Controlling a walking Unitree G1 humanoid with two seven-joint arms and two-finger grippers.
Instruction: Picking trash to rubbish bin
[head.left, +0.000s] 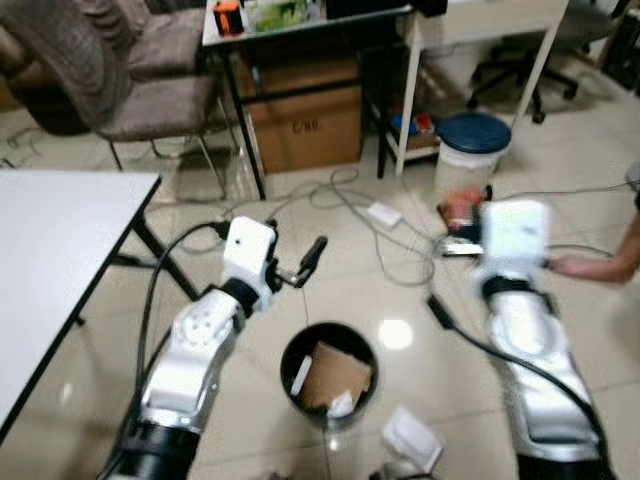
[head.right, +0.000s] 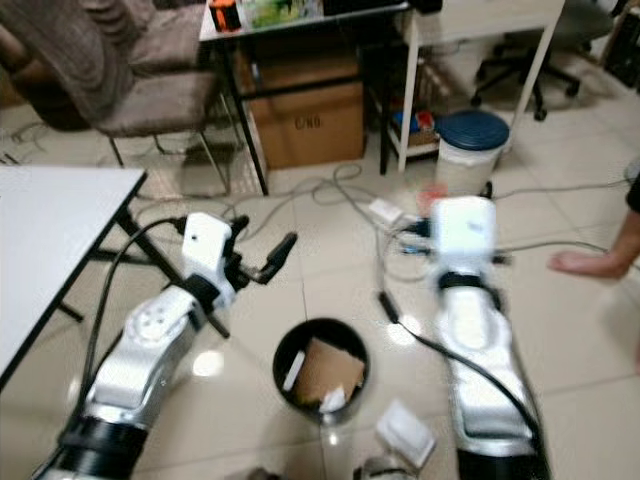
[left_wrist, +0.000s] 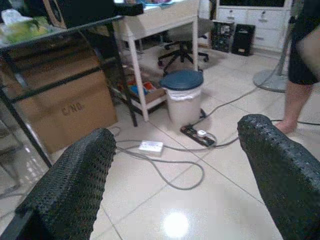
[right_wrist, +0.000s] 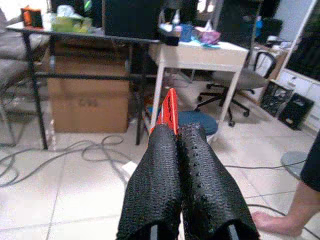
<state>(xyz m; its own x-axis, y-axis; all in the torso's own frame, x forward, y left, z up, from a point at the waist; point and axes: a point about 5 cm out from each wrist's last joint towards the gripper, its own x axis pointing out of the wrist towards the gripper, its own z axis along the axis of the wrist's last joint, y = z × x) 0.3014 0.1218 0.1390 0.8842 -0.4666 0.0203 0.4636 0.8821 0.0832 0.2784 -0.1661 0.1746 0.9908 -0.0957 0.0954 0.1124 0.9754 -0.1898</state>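
The right gripper (right_wrist: 177, 137) has its fingers pressed together on a thin red wrapper (right_wrist: 168, 112) — only a sliver sticks out above the tips; it looks flat, glossy and light, pinched by its edge, held up in the air well ahead of the black bin (head.left: 329, 376) on the floor between the arms. The risk, as I judge it: so slim a hold could let the wrapper slip or flutter aside on release, landing on the tiles beside the white scrap (head.left: 413, 438) rather than among the cardboard inside. The left gripper (left_wrist: 180, 185) hangs spread wide, holding nothing; a person's bare foot (head.right: 585, 263) stands near the right arm — a swing could brush it.
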